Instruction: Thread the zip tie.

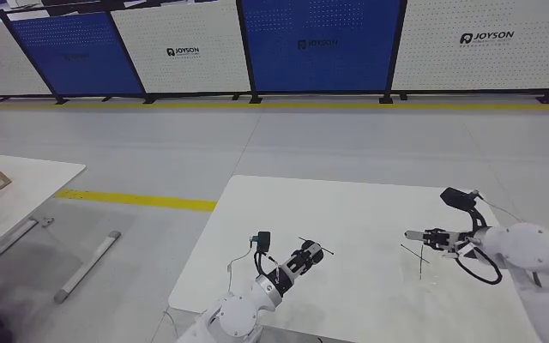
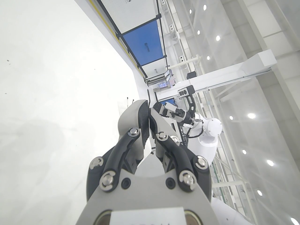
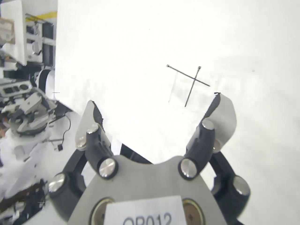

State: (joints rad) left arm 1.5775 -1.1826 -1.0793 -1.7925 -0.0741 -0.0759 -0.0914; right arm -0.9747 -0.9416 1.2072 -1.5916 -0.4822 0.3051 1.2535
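Thin black plastic zip tie (image 1: 327, 250): held off the white rectangular table (image 1: 343, 206), about 9 o'clock of the table's middle in the top view. It lies across the fingertips with a short length free on each side. In the left wrist view only a short black end (image 2: 148, 95) pokes out past the pads.

Left gripper (image 1: 310, 251): pads pressed together on that tie (image 2: 147, 108), with no gap visible between them.

Two more black zip ties, crossed (image 1: 423, 258), lie flat on the table at about 3 o'clock of its middle, well apart from the held one. The right wrist view shows them as an X (image 3: 194, 78) with a small head at one end of each strip. A faint pale line beside them may be a shadow or a third tie; cannot tell.

Right gripper (image 1: 416, 234): fingers spread wide and holding nothing (image 3: 154, 99). It is just at 12 o'clock of the crossed pair, above them and not touching.

Handling, judged: very light, springy and narrow, smooth nylon that is likely to twist or slip in the pads. It bends easily along its length, so a long free tail will wander. Best hold is probably close behind the tapered tip for aiming, with the other grip right at the head to steady the slot. Lying flat on the table, a tie offers little edge to pinch.

Threading not yet begun.
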